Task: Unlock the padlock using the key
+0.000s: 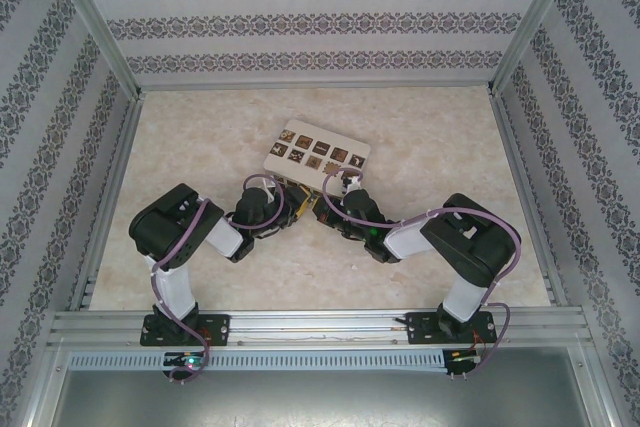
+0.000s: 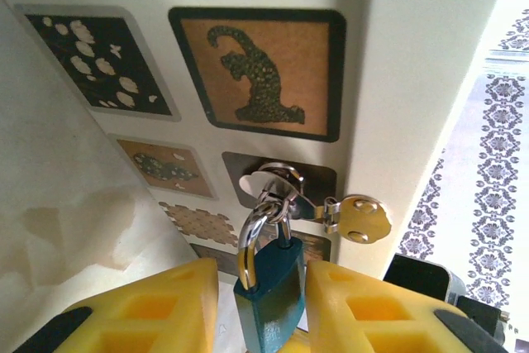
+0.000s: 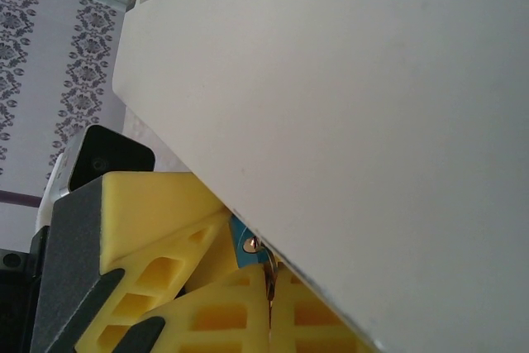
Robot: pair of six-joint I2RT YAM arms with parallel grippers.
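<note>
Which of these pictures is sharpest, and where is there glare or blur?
Left wrist: padlock crisp, glints on its shackle, yellow fingers soft. Right wrist: box side pale and washed out, key a blurred sliver. Top external: even light, no harsh shadows on the table.

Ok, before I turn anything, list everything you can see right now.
box: one, cream with brown patterned tiles, middle of the table.
padlock: one, blue body with silver shackle, hanging from the hasp.
hasp: one, silver with a gold tab, on the box's tiled face near its edge.
key: one, dark and slim, tip just below the padlock's keyhole.
table: one, pale marbled, under everything.
left fingers: two, yellow, either side of the padlock body.
right fingers: two, yellow, shut on the key.
</note>
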